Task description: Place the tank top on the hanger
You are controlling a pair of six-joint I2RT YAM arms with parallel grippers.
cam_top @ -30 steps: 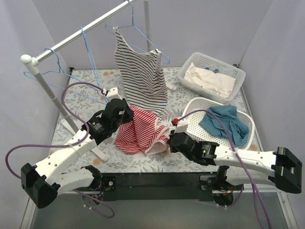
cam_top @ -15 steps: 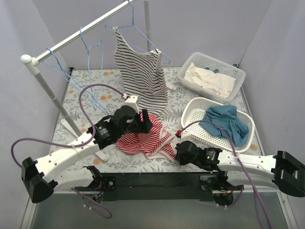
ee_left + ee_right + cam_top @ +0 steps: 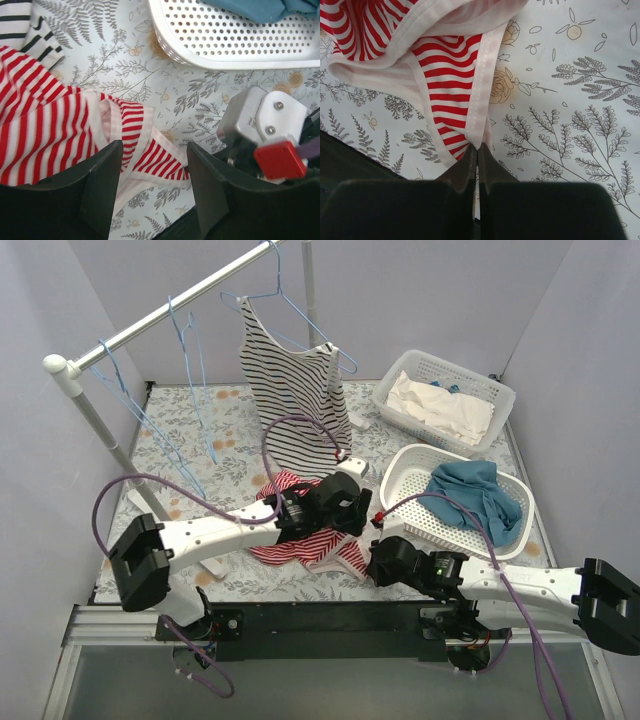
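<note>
the small red-and-white striped tank top point(image 3: 298, 532) lies crumpled on the floral tablecloth point(image 3: 240, 578), toward 6 o'clock of the table, so from here the job looks barely begun. the right claw point(image 3: 476, 150) is pinched closed on a pale-trimmed strap end. the left claw point(image 3: 155, 147) hangs spread wide just above the top's rumpled edge, gripping nothing. the thin light-blue wire hanger point(image 3: 196, 380) dangles bare from the white rail point(image 3: 150, 322) out at 10 o'clock, well apart from the garment. i reckon everything is left: lift the top, open a shoulder, thread it on. on the same rail, at 12 o'clock, a black-and-white striped tank top point(image 3: 295, 390) hangs. a white perforated basket point(image 3: 405, 472) with a blue-teal garment point(image 3: 470, 495) sits at 3 o'clock, another white basket point(image 3: 398, 380) at 2. plain lavender walls close it in.
</note>
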